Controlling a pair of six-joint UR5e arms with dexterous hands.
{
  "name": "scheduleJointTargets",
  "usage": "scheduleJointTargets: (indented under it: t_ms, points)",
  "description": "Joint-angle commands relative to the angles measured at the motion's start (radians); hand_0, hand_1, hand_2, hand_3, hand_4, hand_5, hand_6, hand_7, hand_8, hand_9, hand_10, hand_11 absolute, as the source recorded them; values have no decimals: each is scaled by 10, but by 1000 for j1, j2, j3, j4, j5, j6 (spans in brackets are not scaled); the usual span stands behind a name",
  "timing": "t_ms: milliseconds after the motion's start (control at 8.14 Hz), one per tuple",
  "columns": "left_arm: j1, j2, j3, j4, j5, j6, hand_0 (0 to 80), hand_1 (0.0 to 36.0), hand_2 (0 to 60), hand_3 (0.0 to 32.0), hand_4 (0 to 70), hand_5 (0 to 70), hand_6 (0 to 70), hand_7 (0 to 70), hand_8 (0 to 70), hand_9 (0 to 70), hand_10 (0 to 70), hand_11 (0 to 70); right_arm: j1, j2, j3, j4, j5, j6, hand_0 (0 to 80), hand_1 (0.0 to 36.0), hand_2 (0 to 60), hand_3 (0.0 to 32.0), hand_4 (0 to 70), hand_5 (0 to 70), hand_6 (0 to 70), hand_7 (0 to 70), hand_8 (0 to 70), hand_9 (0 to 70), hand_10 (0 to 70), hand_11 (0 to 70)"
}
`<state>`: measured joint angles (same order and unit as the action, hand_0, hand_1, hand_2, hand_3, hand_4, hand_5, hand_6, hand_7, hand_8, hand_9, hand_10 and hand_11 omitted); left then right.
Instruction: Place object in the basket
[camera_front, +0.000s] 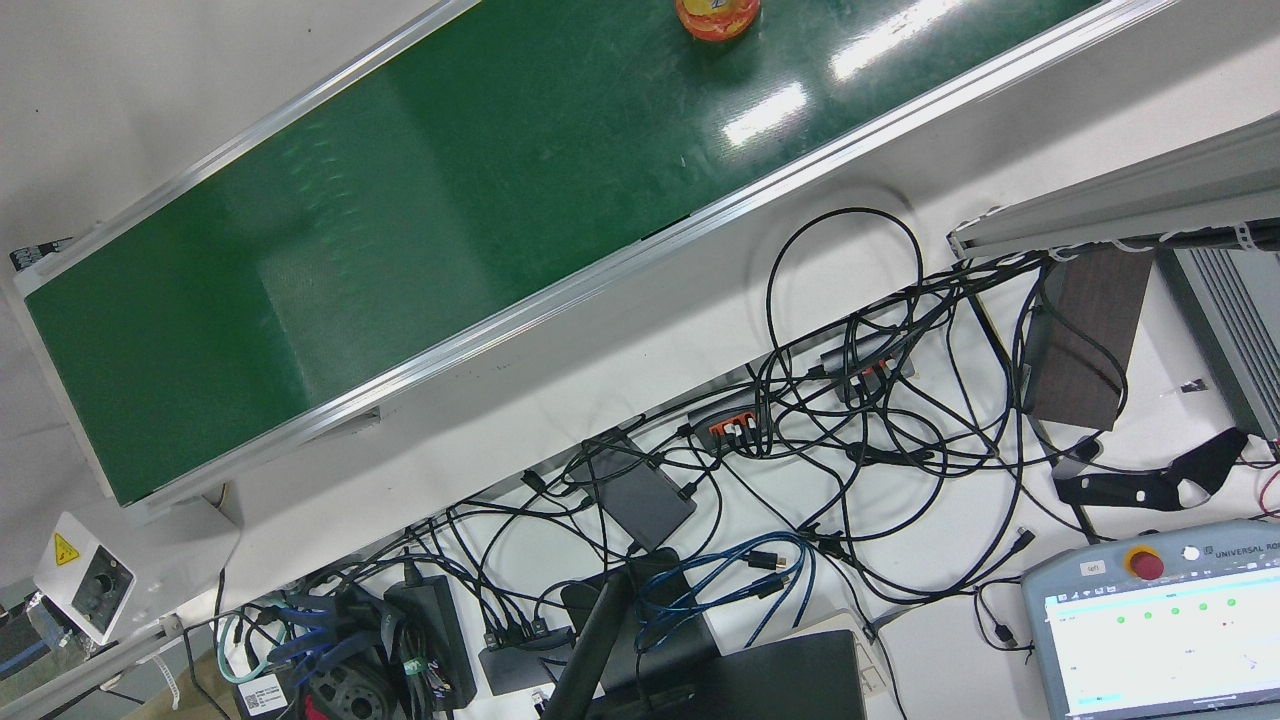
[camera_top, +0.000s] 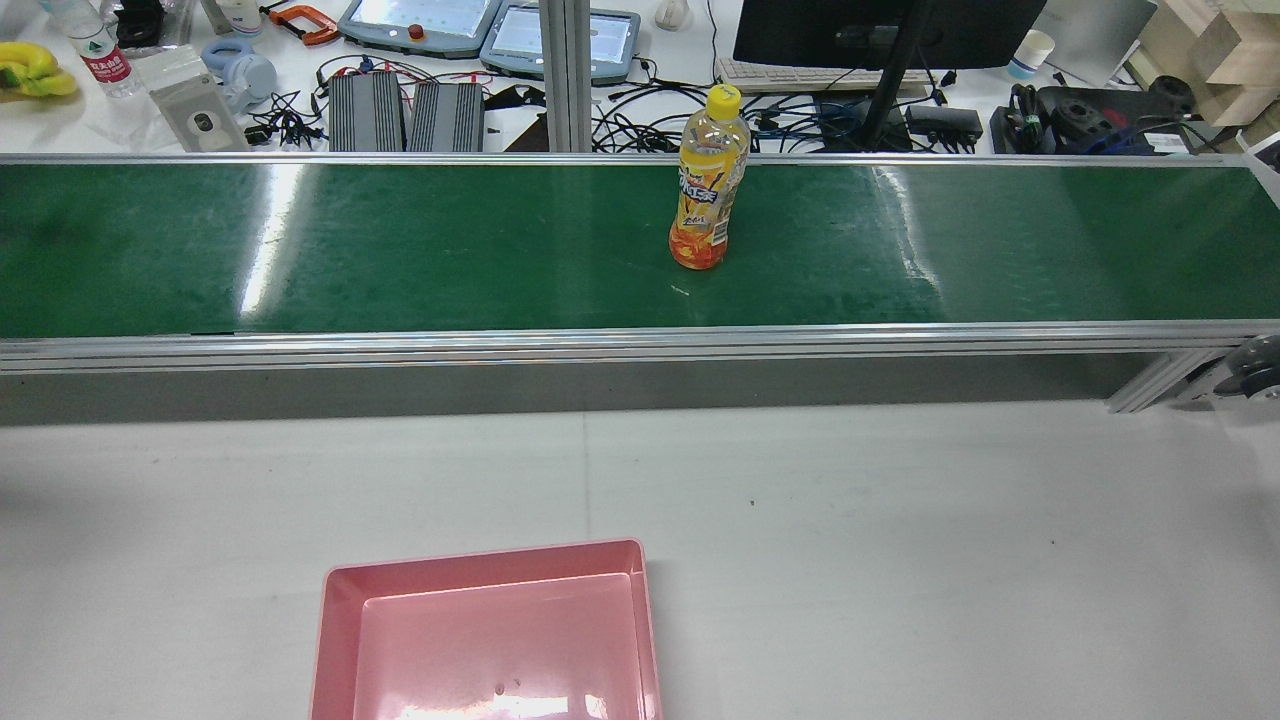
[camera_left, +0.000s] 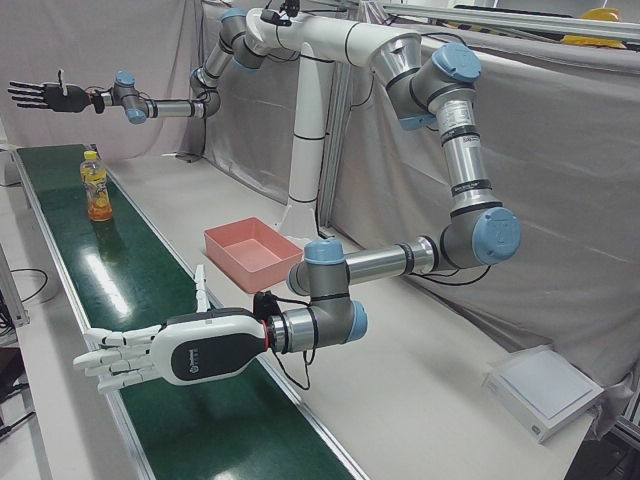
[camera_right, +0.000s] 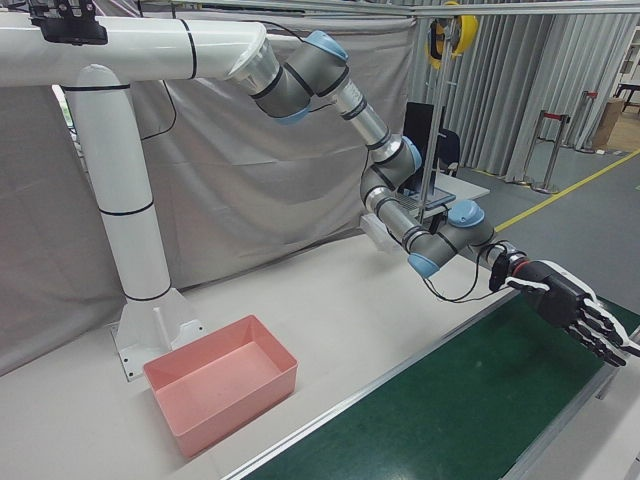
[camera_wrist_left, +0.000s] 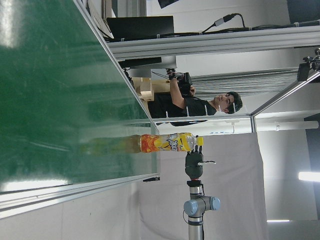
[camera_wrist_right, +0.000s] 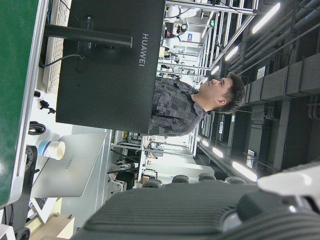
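An orange drink bottle (camera_top: 708, 180) with a yellow cap stands upright on the green conveyor belt (camera_top: 400, 240), right of the middle. It also shows in the front view (camera_front: 717, 17), the left-front view (camera_left: 96, 186) and the left hand view (camera_wrist_left: 167, 143). The pink basket (camera_top: 487, 560) sits empty on the white table; it shows too in the left-front view (camera_left: 240, 265) and the right-front view (camera_right: 235, 410). My left hand (camera_left: 150, 355) is open over the belt's near end, far from the bottle. My right hand (camera_left: 45, 96) is open, raised beyond the bottle, and shows in the left-front view.
The white arm pedestal (camera_left: 305, 150) stands behind the basket. Beyond the belt's far rail lie cables (camera_front: 850, 420), a monitor (camera_top: 880, 30), teach pendants (camera_top: 420, 15) and a cup (camera_top: 1030, 50). A small white box (camera_left: 545, 390) sits on the table's corner.
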<state>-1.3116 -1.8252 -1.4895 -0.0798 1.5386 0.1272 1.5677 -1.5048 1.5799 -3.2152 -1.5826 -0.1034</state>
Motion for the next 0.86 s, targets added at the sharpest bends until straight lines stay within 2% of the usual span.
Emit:
scheduleJointTargets:
  t_ms: [0, 737]
  points:
    - [0, 0, 0, 0, 0, 0, 496, 47, 0, 0, 21, 201, 0, 0, 70, 35, 0, 0, 0, 0, 0, 0, 0, -1, 0, 0, 0, 0, 0, 0, 0, 0, 0, 0, 0, 0]
    - [0, 0, 0, -2, -3, 2, 493, 40, 0, 0, 12, 197, 0, 0, 69, 29, 0, 0, 0, 0, 0, 0, 1, -1, 0, 0, 0, 0, 0, 0, 0, 0, 0, 0, 0, 0]
